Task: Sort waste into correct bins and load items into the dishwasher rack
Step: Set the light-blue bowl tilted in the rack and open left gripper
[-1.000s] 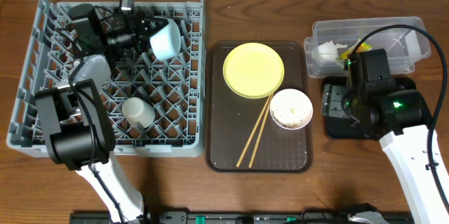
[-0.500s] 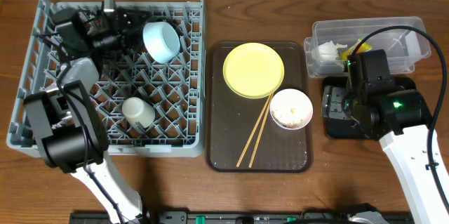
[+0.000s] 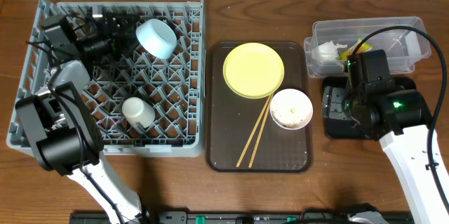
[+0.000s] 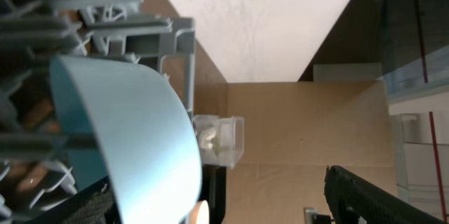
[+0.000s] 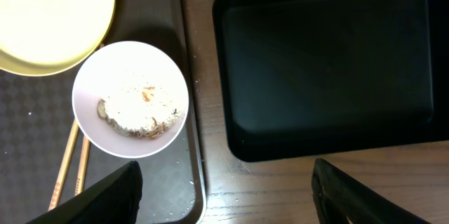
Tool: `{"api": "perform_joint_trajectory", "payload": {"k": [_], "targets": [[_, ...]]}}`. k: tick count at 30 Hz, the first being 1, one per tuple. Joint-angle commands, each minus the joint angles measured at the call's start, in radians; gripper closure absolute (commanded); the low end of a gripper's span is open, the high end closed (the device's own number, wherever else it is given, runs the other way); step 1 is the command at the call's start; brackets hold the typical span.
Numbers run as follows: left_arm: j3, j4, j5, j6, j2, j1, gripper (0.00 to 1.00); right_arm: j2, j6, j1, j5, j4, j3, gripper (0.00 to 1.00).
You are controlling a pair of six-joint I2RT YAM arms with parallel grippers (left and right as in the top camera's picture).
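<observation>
Left tool [image 4: 221, 200] stands spread wide at the upper left of the overhead frame, over the back rows of the dishwasher rack [image 3: 154, 151]. The light blue bowl [image 3: 156, 38] lies on its side among the pegs just to its right. In the left wrist view the bowl's wall fills the left half, close against one finger [image 4: 81, 208]. Whether they touch is hard to tell from that angle.

The step in hand looks like seating this bowl, so the care is in the release. The tool should back out along the line of the pegs, straight and slow, so a finger does not hook the rim and roll the bowl flat. A bowl leaning on one peg row may tip, so it is worth checking that it is wedged between two rows.

The small white cup [image 3: 138, 112] sits lower in the rack, well apart from the bowl.

Right tool [image 5: 235, 192], also spread and holding nothing, hangs between the black tray [image 5: 323, 69] and the white bowl [image 5: 131, 97] of rice scraps [image 5: 133, 108]. The yellow plate [image 3: 253, 69] and chopsticks [image 3: 256, 131] wait on the brown serving tray [image 3: 224, 155].
</observation>
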State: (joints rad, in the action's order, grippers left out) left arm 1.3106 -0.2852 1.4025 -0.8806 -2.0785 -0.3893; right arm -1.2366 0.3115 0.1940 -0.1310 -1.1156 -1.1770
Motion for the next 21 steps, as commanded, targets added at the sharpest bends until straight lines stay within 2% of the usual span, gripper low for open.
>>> {"api": "perform_joint_trajectory", "payload": {"k": [1, 6, 13, 21], "targets": [[0.008, 0.057, 0.000, 0.107, -0.006, 0.016, 0.11, 0.007, 0.017, -0.008, -0.011, -0.001, -0.015, 0.25], [0.008, 0.203, -0.034, 0.242, -0.005, 0.020, 0.11, 0.007, 0.016, -0.008, -0.011, -0.001, -0.015, 0.25], [0.008, 0.460, -0.200, 0.492, 0.025, 0.014, 0.11, 0.007, 0.010, -0.008, -0.011, -0.003, -0.015, 0.25], [0.008, 0.486, -0.307, 0.521, 0.119, 0.011, 0.11, 0.007, 0.010, -0.008, -0.011, -0.001, -0.015, 0.24]]}}
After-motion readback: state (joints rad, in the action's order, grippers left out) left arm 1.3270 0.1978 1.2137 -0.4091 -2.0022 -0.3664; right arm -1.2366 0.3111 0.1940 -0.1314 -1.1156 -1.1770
